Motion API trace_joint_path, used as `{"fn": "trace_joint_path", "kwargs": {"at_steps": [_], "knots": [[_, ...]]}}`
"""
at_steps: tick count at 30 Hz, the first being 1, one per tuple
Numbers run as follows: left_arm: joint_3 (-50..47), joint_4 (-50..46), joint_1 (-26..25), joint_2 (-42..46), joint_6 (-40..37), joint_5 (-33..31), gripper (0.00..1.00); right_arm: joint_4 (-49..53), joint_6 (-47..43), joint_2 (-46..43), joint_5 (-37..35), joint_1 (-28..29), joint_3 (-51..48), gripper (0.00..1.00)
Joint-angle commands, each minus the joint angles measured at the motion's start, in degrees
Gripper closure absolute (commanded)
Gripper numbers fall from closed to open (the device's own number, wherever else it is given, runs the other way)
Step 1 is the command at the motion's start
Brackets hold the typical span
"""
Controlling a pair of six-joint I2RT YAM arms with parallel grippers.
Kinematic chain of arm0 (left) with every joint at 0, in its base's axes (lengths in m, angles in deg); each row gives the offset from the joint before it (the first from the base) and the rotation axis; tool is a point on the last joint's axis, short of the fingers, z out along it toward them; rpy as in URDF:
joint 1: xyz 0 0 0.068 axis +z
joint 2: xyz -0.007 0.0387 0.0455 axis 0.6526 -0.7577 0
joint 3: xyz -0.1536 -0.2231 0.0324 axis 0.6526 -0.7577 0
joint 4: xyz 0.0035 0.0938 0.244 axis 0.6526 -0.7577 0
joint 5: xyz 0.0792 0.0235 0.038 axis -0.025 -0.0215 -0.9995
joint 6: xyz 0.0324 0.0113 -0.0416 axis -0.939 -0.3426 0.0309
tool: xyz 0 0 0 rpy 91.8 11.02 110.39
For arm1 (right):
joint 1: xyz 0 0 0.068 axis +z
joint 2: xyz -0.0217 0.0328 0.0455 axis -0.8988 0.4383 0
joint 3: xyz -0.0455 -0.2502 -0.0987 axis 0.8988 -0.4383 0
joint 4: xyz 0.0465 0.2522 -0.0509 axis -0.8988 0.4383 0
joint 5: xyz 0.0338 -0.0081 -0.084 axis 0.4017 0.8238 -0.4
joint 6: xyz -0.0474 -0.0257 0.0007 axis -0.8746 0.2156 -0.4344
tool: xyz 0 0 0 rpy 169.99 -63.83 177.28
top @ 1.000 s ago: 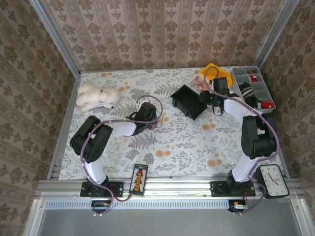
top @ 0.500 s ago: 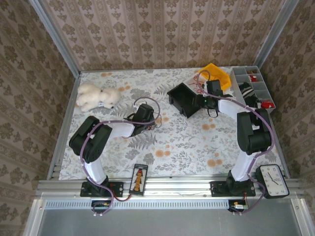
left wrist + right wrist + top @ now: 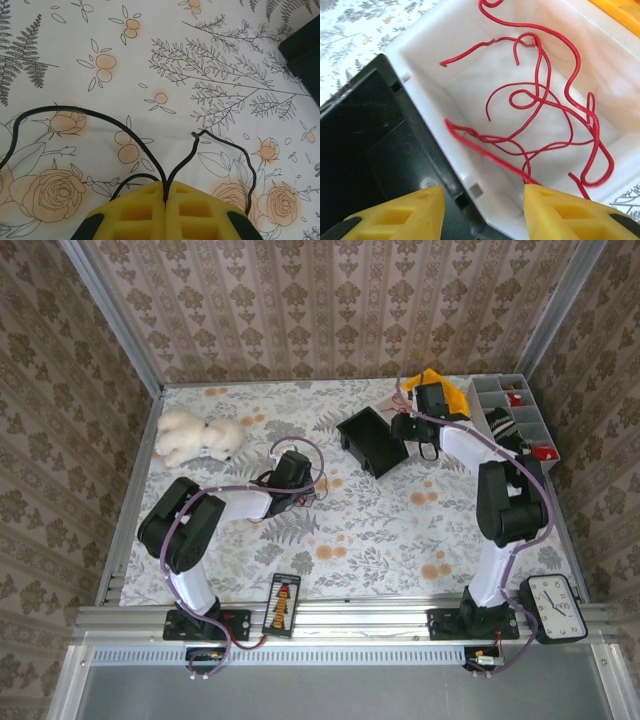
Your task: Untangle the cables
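Your left gripper (image 3: 165, 192) is pinched tight on a dark wire (image 3: 107, 120), whose two ends loop out across the table (image 3: 165, 30), clear of the rest. Your right gripper (image 3: 484, 192) hangs half-spread and empty over the near wall of the white bin (image 3: 427, 60), where the red wires (image 3: 485, 148) lie in a loose knot on the floor, right beside the black box (image 3: 365, 130). The main risk is likely that wall. One finger sits over the black box and the other over the bin, so coming straight down would land on the rim or shove both boxes. Shift toward the bin's middle before you descend. The strands cross one another many times, so a wide bite could catch several and lift the whole knot, tightening it. Aim for a free end near the edge of the pile. On the left, the pinch is on a very thin wire near the fingertips, so a quick pull could let it slip out.
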Motion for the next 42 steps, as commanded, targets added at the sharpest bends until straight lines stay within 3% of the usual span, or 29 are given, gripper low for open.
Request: {"fn": "trace_joint_path", "kwargs": {"at_steps": [1, 18, 22, 30, 32, 35, 38, 42], "knots": [[-0.4, -0.5, 0.2, 1.4, 0.8, 0.0, 1.0, 6.3, -1.3, 4.5, 0.7, 0.1, 2.4, 0.54], [-2.4, -1.2, 1.2, 3.4, 0.5, -0.9, 1.0, -1.7, 7.4, 3.2, 14.1, 9.8, -2.9, 0.57], [-3.3, -1.3, 1.8, 4.4, 0.5, -0.5, 1.0, -1.9, 8.0, 0.9, 12.3, 12.4, -3.3, 0.55], [-7.5, 4.5, 6.5, 8.9, -3.3, 14.5, 1.0, -4.0, 3.8, -11.3, 8.0, 17.0, -13.1, 0.47], [-8.8, 4.8, 7.4, 10.7, -3.5, 16.0, 0.91, -4.4, 1.7, -13.3, 8.5, 19.1, -15.3, 0.47], [-10.8, 5.5, 9.0, 13.2, -2.8, 17.2, 0.59, -3.7, -1.4, -14.3, 10.2, 23.0, -16.5, 0.47], [-12.2, 5.3, 9.8, 15.4, -0.7, 15.3, 0.4, -1.6, -3.7, -12.3, 12.7, 27.1, -14.6, 0.47], [-13.7, 1.6, 9.9, 19.0, 2.3, 8.1, 0.35, 2.4, -7.0, -8.3, 12.8, 31.7, -9.6, 0.48]]}}
